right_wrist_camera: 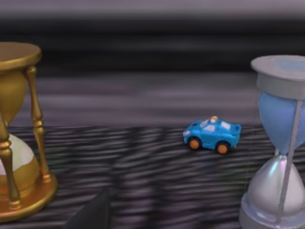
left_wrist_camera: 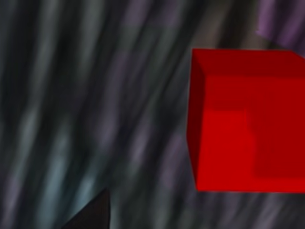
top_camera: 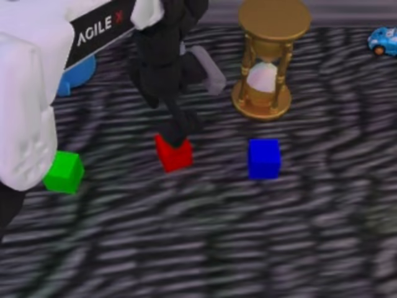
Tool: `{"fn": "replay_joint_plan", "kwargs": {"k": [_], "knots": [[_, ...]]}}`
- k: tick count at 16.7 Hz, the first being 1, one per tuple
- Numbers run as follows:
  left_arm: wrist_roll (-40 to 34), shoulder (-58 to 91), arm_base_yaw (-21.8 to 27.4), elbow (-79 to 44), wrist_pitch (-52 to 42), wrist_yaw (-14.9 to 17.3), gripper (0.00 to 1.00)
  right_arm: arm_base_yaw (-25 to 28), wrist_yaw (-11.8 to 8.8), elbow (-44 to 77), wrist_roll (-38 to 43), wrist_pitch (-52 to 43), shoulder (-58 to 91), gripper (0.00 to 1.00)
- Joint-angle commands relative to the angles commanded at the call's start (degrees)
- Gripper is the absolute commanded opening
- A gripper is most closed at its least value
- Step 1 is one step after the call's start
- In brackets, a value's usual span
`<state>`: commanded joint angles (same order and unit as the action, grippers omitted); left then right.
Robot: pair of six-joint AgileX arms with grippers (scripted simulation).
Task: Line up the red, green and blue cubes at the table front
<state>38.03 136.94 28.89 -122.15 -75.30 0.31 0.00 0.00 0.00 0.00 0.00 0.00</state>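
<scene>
While left claw (top_camera: 175, 138) meets glossy red cube (top_camera: 174, 153), grip state unclear.

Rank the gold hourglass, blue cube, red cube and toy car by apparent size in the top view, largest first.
1. gold hourglass, clearly the largest.
2. blue cube and red cube: they look alike; the left gripper hides part of the red one, so no ranking.
3. toy car, smallest, though cut by the frame edge.

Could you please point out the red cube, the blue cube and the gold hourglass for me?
red cube (top_camera: 175, 156): top view, on its top face, just below the left gripper.
blue cube (top_camera: 264, 158): top view, middle of its top face.
gold hourglass (top_camera: 273, 18): top view, on its round top cap.
</scene>
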Motion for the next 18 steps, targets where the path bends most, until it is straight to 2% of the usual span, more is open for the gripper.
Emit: {"fn": "replay_joint_plan", "kwargs": {"k": [7, 12, 18], "knots": [[0.0, 3.4, 0.1, 11.3, 15.2, 0.0, 1.0, 0.0, 0.0, 0.0, 0.0, 0.0, 0.0, 1.0], [0.1, 3.9, 0.1, 12.6, 16.6, 0.0, 1.0, 0.0, 0.0, 0.0, 0.0, 0.0, 0.0, 1.0], [0.1, 3.9, 0.1, 12.6, 16.6, 0.0, 0.55, 0.0, 0.0, 0.0, 0.0, 0.0, 0.0, 1.0]]}}
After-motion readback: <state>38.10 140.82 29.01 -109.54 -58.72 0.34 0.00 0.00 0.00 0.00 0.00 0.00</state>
